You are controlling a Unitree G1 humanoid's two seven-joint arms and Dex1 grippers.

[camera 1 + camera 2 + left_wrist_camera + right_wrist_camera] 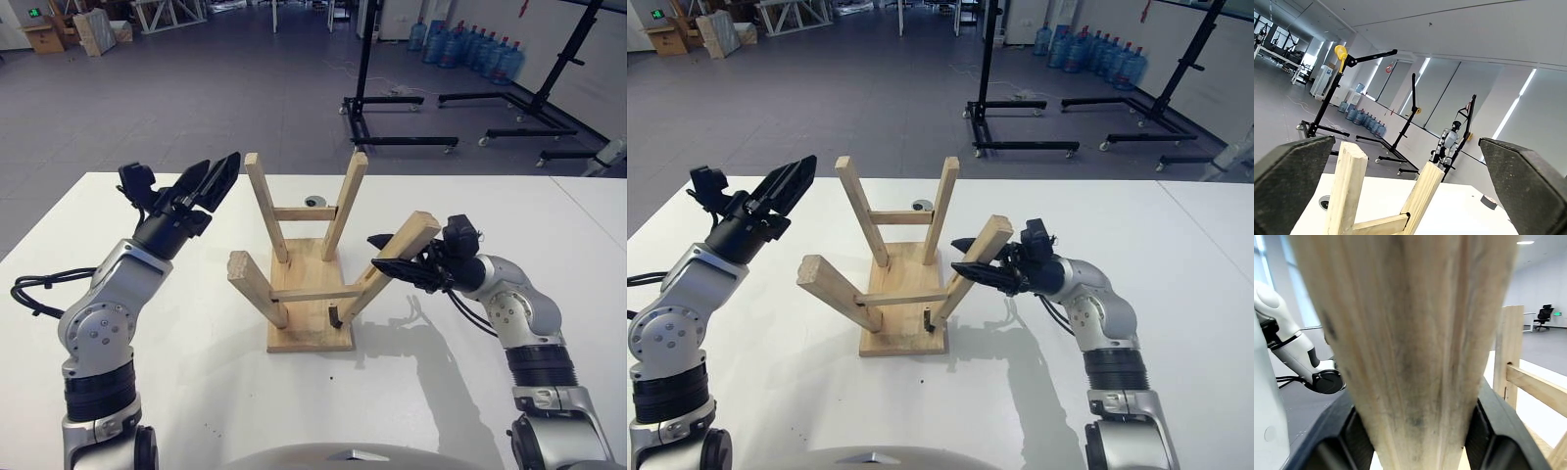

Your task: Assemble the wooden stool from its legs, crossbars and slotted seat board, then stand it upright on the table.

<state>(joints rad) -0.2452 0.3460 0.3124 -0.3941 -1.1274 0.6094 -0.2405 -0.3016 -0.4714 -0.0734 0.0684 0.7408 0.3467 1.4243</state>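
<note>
Wooden stool [312, 292] sat upside down on table [490, 215]. Right gripper [387, 253] clamped near-right leg [413, 238], long axis slanting up toward that arm. Left gripper [217, 171] gaped wide, just beside far-left leg [266, 211].

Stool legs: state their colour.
Pale, unpainted wood; the stool legs show best in the left eye view.
</note>
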